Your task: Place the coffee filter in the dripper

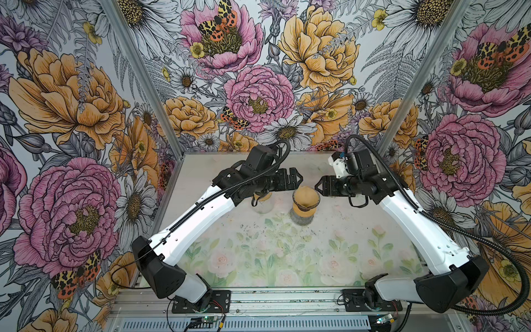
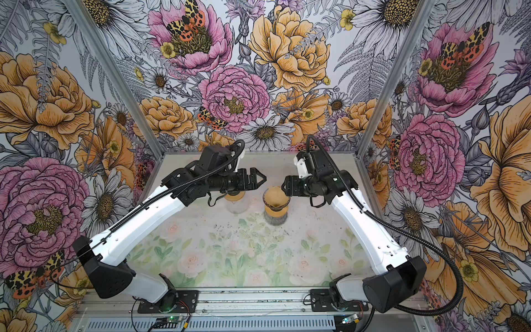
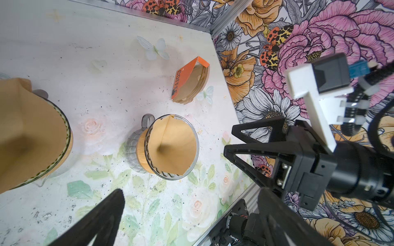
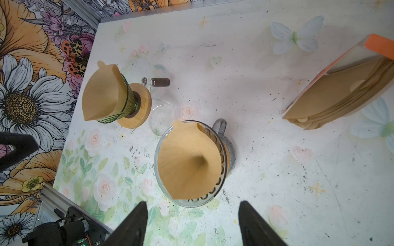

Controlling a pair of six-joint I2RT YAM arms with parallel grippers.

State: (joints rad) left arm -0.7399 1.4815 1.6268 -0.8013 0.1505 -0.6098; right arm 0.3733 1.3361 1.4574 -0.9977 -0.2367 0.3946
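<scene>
Fingers (image 4: 136, 225) of your right gripper (image 4: 195, 223) stand apart and empty, and your left gripper (image 1: 298, 178) is spread wide and empty too, both above the table (image 4: 277, 170). Judge the job as good as done: the clear dripper (image 4: 221, 155) at mid-table already holds a brown filter (image 4: 187, 161), opened into a cone and seated inside its rim, if a little off-centre. That filter lies just ahead of and below your right fingers, touching neither gripper, so all that seems left is to draw clear.
</scene>
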